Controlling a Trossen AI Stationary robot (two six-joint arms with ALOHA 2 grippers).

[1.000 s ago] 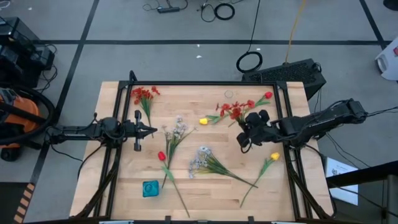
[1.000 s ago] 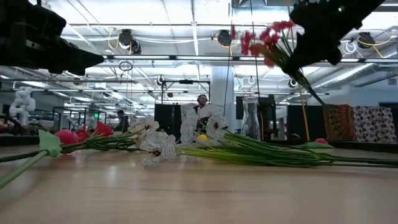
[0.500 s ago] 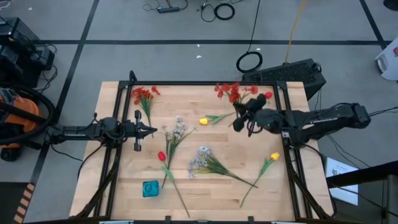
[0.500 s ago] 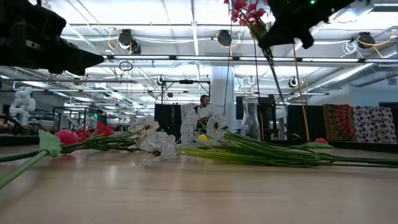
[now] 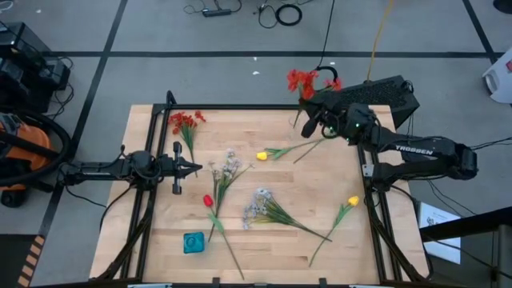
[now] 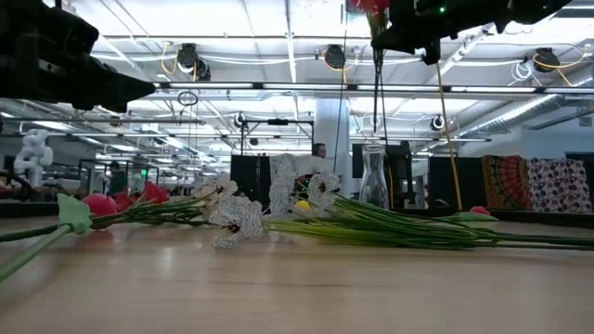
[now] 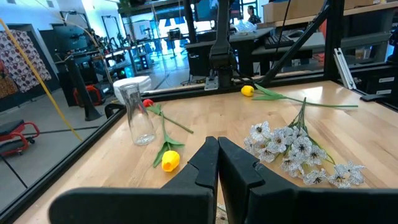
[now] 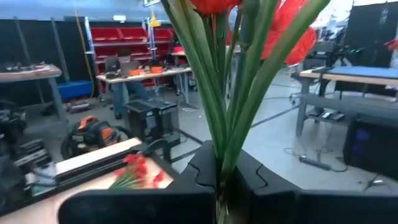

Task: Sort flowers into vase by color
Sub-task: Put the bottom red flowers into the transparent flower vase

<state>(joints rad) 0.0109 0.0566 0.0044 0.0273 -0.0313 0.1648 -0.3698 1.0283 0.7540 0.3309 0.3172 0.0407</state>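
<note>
Flowers (image 5: pixel 272 210) lie scattered mid-table (image 5: pixel 144 240) — one bunch (image 5: pixel 184 122) at ten o'clock, a vase (image 7: pixel 138 113) near one o'clock.

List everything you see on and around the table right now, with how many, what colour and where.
Red flower cluster: one, red, held up above the table's far right edge.
Red flower cluster on table: one, red, far left.
Glass vase: one, clear, far right part of the table.
Yellow tulips: two, one centre-far, one at right.
Red tulips: one, near left; another beside the vase.
White blossom sprays: two, centre, second.
Teal object: one, near left.
Left gripper: shut, left side.
Right gripper: shut on the held cluster's stems.
</note>
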